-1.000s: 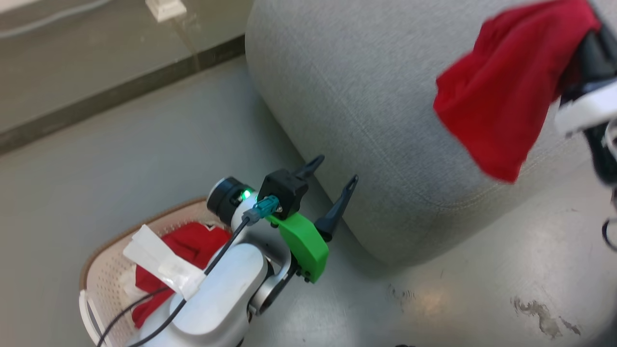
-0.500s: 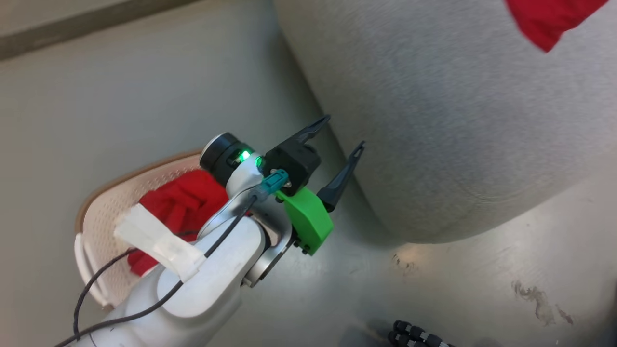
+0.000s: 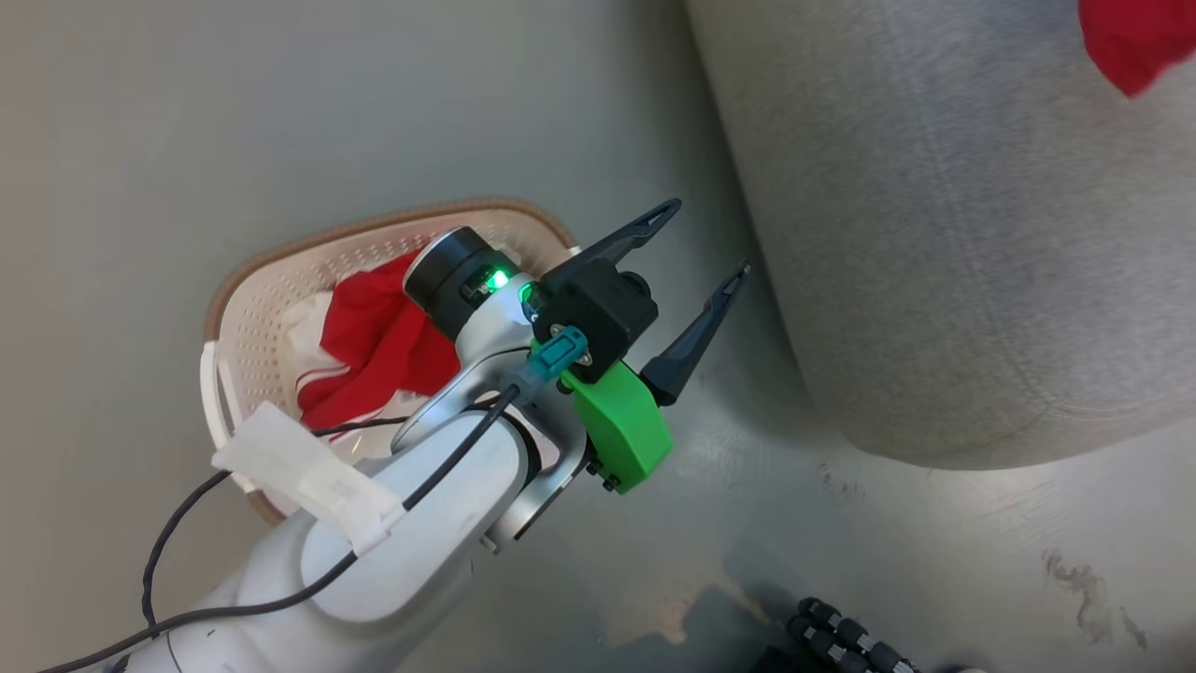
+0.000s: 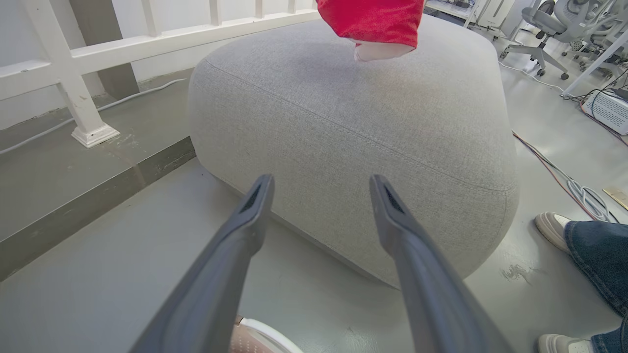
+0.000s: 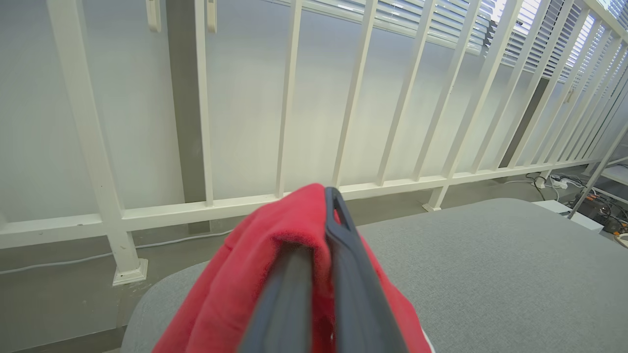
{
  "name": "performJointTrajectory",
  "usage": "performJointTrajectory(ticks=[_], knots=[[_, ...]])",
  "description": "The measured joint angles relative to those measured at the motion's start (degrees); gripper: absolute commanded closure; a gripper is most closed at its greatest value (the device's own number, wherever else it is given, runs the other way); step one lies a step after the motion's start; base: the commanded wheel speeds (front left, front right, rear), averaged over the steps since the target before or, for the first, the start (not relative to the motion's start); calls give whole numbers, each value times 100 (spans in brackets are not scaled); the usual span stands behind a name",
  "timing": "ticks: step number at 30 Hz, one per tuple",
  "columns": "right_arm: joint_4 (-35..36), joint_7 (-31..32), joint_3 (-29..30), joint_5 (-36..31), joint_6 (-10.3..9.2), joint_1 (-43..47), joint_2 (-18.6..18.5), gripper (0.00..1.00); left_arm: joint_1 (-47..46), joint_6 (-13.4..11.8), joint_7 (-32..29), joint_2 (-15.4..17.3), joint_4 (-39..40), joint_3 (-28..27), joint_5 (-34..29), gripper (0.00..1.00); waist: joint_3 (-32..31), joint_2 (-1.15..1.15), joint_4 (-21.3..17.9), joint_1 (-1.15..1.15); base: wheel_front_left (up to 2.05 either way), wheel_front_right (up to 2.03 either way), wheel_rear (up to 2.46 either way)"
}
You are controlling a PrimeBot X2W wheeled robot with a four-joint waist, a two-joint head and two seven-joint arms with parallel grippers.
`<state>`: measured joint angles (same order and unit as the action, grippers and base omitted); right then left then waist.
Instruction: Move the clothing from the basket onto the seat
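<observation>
Far left in my head view, the basket [image 3: 229, 308] sits on the grey floor [image 3: 121, 140]. One red garment [image 3: 369, 336] with white trim lies crumpled inside it. My left forearm [image 3: 392, 523] crosses above the basket's near side, with white tape and a black cable on it.

Moving right, the left gripper [image 3: 708, 236] is empty, its two dark fingers spread wide. The tips reach past the basket's rim, over the strip of floor between basket and seat. The left wrist view agrees: nothing between the fingers, a sliver of basket at the bottom edge, and the seat [image 4: 353, 122] straight ahead.

Right again, the seat [image 3: 934, 234] takes the right side of the head view, near the basket but apart from it. Up in the top right corner, the second red garment [image 3: 1135, 42] hangs over the seat. In the left wrist view the second red garment [image 4: 373, 22] dangles at the seat's top with a white patch lowest. Whether it touches the cushion, I cannot tell.

In the right wrist view, the right gripper [image 5: 325, 211] is pressed together, pinching that garment, with fabric draped over one finger. The seat is below and a white railing [image 5: 294, 98] beyond.

Far right in the left wrist view, a person's shoe [image 4: 552, 228] and jeans leg [image 4: 596, 260] stand near the seat.
</observation>
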<state>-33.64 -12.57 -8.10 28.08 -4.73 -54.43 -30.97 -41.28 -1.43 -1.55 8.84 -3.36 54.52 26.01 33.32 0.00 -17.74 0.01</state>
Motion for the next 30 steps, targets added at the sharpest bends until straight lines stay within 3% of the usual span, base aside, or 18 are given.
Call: performJointTrajectory(ticks=[7, 18, 22, 23, 24, 25, 26, 27, 30], knots=[[-323, -65, 92, -5, -92, -277, 78, 100, -3, -1, -149, 115, 224, 88, -113, 0, 298, 0, 202, 0, 0, 0, 0], [-1216, -126, 58, 33, -120, 178, 767, 100, -14, -68, -379, 371, 491, 35, -257, 0, 700, 0, 191, 0, 0, 0, 0], [-1374, -137, 60, 58, -120, 220, 862, 100, -14, -112, -403, 479, 572, -24, -259, 0, 768, 0, 83, 0, 0, 0, 0], [-1389, -165, 59, 58, -118, 219, 861, 91, -14, -113, -404, 492, 578, -41, -259, 0, 781, 0, 57, 0, 0, 0, 0], [-1404, -176, 60, 58, -114, 219, 865, 91, -14, -113, -405, 505, 584, -43, -259, 0, 793, 0, 30, 0, 0, 0, 0], [-1423, -177, 56, 57, -110, 219, 879, 64, -14, -115, -421, 514, 592, -48, -259, 0, 803, 0, 3, 0, 0, 0, 0], [-1441, -177, 49, 56, -108, 218, 891, 22, -14, -116, -427, 516, 600, -51, -259, 0, 812, 0, -23, -1, 0, 0, 0], [-1451, -178, 49, 47, -102, 218, 901, 0, -14, -116, -427, 519, 603, -51, -259, 0, 818, 0, -48, 0, 0, 0, 0], [-1473, -183, 32, 10, -46, 218, 922, 0, -14, -116, -426, 532, 605, -55, -258, 0, 815, 0, -119, 0, 0, 0, 0]])
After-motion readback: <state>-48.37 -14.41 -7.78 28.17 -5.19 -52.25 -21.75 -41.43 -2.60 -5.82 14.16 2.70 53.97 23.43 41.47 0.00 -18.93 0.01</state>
